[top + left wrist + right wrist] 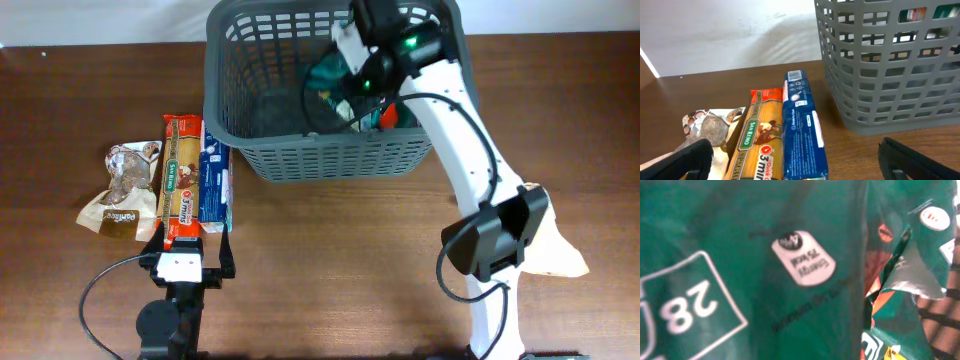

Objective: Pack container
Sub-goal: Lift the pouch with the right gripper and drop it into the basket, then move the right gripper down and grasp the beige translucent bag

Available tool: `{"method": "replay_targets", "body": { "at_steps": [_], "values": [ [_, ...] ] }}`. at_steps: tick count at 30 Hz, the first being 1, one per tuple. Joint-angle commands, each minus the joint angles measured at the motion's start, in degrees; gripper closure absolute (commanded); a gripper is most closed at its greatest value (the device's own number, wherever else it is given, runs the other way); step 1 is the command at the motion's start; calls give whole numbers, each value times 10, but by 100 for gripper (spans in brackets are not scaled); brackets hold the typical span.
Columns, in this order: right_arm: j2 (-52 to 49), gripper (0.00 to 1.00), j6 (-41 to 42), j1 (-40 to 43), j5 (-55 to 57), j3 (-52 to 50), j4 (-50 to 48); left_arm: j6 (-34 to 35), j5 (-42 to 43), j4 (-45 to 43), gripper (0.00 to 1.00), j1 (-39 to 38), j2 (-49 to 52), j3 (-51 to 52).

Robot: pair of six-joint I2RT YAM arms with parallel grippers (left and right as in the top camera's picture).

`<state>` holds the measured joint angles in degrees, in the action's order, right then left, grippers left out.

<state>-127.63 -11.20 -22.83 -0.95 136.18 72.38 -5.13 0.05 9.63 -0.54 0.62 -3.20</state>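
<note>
The dark grey basket (300,160) stands at the table's far middle; its slotted wall shows in the left wrist view (880,75). My right gripper (368,78) is down inside it, against a green packet (328,72) that fills the right wrist view (765,280) and hides the fingers. More red and green packets (900,295) lie beside it. My left gripper (795,159) is wide open and empty, well above the near ends of a spaghetti packet (757,145) and a blue packet (802,135).
A brown cookie bag (125,190) lies left of the spaghetti packet (180,180) and the blue packet (213,185), all left of the basket. A tan packet (565,258) lies at the right by the right arm's base. Bare wood shows in front of the basket.
</note>
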Motion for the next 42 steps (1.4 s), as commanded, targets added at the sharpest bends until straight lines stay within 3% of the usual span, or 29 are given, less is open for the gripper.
{"method": "replay_targets", "body": {
  "at_steps": [1,8,9,10,11,13,14,17,21,30,31,34,40,42],
  "values": [
    [25,97,-6,5,32,-79,-51,-7,6,-2,1,-1,-3,4],
    [24,96,-6,4,74,-155,-91,-7,6,-2,1,-1,-3,4],
    [26,85,-6,4,99,-150,-89,-7,6,-2,1,-1,-3,4],
    [29,63,-6,5,121,-142,-83,-7,6,-2,1,-1,-3,4],
    [36,48,-6,5,144,-129,-75,-7,6,-2,1,-1,-3,4],
    [54,28,-6,7,165,-102,-64,-7,6,-2,1,-1,-3,4],
    [72,20,-7,11,167,-75,-57,-7,6,-2,1,-1,-3,4],
    [118,12,-11,25,177,-7,-44,-7,6,-2,1,-1,-3,4],
    [205,11,-23,67,218,53,-21,-7,6,-2,1,-1,-3,4],
    [361,10,12,336,159,-46,-7,-7,6,-2,1,-1,-3,4],
    [376,10,12,392,98,-92,-9,-7,6,-2,1,-1,-3,4],
    [382,12,30,454,12,-168,-1,-7,6,-2,1,-1,-3,4],
    [381,11,26,483,-21,-367,-27,-7,6,-2,1,-1,-3,4],
    [378,7,-4,483,-21,-475,-61,-7,6,-2,1,-1,-3,4]
  ]
}}
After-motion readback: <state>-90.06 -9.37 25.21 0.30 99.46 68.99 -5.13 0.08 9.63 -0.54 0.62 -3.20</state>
